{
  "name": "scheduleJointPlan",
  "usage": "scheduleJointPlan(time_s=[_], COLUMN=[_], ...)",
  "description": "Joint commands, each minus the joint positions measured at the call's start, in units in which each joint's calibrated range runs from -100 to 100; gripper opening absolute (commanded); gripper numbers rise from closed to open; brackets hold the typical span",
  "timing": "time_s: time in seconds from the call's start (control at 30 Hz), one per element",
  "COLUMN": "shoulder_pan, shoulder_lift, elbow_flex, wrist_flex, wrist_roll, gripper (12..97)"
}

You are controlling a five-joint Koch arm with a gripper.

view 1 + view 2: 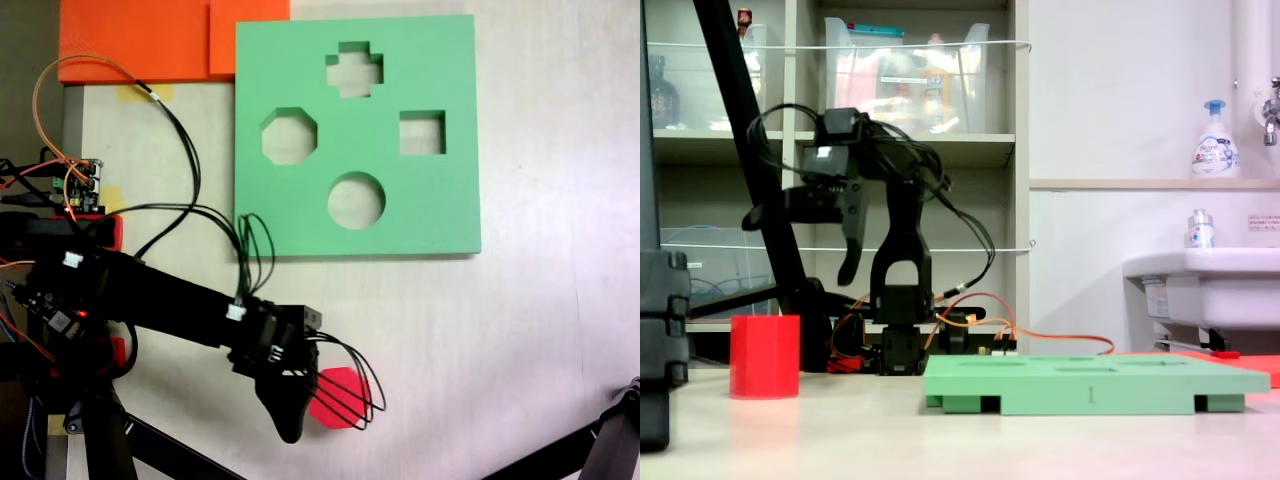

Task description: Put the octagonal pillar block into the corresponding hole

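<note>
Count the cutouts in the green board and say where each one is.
4, in the green board, as a fixed view shows: a cross-shaped cutout at top, the octagonal hole at left, a square cutout at right, a round cutout at bottom.

In a fixed view, the pincer's cables covered parts of the block (345, 398). Its jaws overlapped, so their gap could not be told. The orange sheet (140, 40) was cut off by the top edge.
</note>
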Motion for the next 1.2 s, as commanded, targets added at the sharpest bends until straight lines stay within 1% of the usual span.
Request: scheduleJointPlan(time_s=[0.0, 0.17, 0.43, 0.8, 0.87, 0.97, 1.1, 1.17], shoulder_pan=[-0.2, -0.8, -1.5, -1.6, -1.7, -1.8, -1.8, -2.0], shoulder_lift=[4.5, 16.0, 28.3, 36.2, 36.4, 37.4, 38.6, 38.8], elbow_flex=[5.1, 11.1, 14.8, 15.7, 15.6, 15.5, 15.1, 14.2], wrist_flex=[-2.4, -2.4, -2.4, -1.8, -1.8, -1.8, -1.8, -1.8], wrist_roll=[-0.6, -1.3, -2.4, -3.3, -3.3, -3.3, -3.5, -3.7], gripper=[95.2, 95.2, 95.1, 94.3, 90.7, 89.3, 80.0, 72.8])
